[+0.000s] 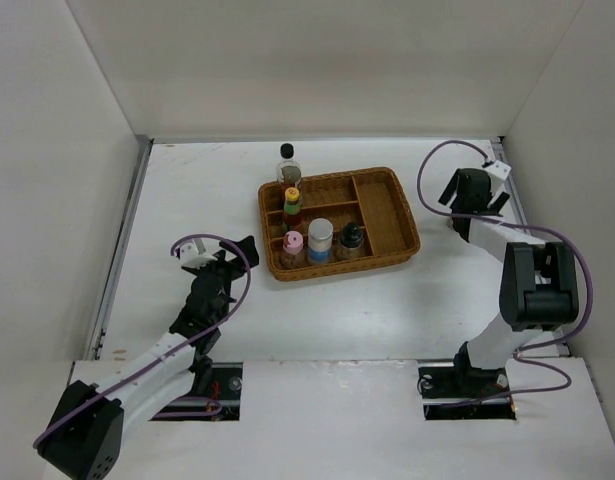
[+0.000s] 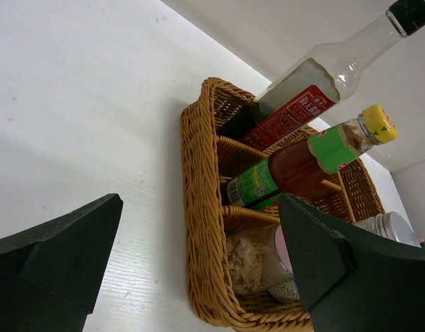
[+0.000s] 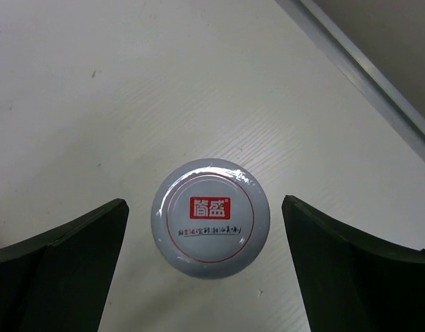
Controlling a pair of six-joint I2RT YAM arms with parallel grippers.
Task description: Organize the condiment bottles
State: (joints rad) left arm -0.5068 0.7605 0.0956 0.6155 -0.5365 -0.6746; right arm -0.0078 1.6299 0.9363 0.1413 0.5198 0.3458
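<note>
- Right pincer (image 1: 474, 200): jaws spread wide, nothing held. It hangs straight above the pale purple-lidded round jar (image 3: 211, 218).
- That jar stands alone on the white worktop (image 1: 187, 200), far right, well apart from the brown wicker tray (image 1: 385, 212).
- Left pincer (image 1: 230, 262): jaws wide, empty, near-left of the tray and facing its left wall.
- In the tray's left column, far to near: tall clear black-capped bottle (image 1: 288, 163), yellow-capped red sauce bottle (image 1: 292, 205), pink-lidded jar (image 1: 293, 247).
- Along the near row to their right: white blue-labelled bottle (image 1: 320, 240), then dark shaker (image 1: 352, 238).
- Judgement: five are housed; the purple-lidded jar looks like the last.
- Risk: the lid fills most of the gap. If you descend off-centre, a fingertip lands on the lid and tips the jar.
- Risk: clamp only the smooth lid and the jar may slip in transit.
- Risk: enter the tray low and you may clip the shaker or a neighbour. The long right compartment is bare.
- Risk: your left arm sits near the tray and could foul the right arm's delivery.
</note>
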